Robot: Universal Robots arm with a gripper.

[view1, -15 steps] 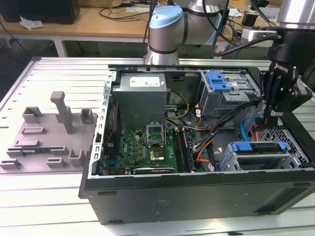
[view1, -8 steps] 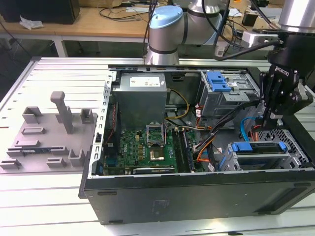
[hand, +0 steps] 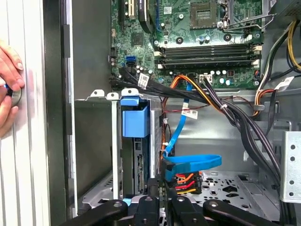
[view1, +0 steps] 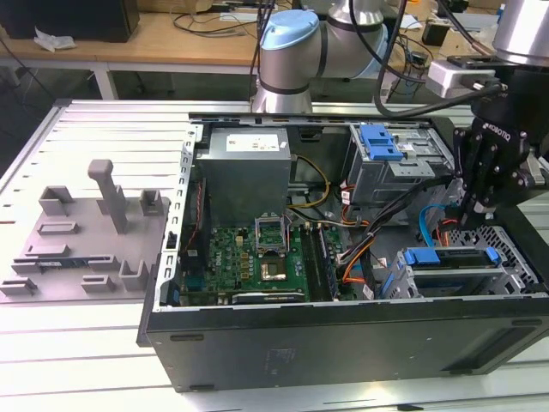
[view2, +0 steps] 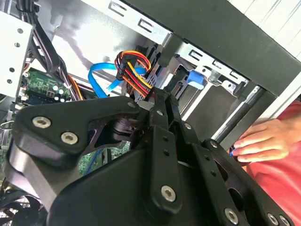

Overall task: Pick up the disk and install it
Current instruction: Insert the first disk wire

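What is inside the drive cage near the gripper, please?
The disk sits in the drive cage, its blue carrier bracket and one edge showing. Its label and far end are hidden by the cage walls.

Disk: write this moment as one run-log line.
disk: in drive cage | gripper: fingers shut, near disk, by cables | hand: beside case

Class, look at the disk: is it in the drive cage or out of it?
In: the disk sits inside the metal cage, its blue end showing at the opening.
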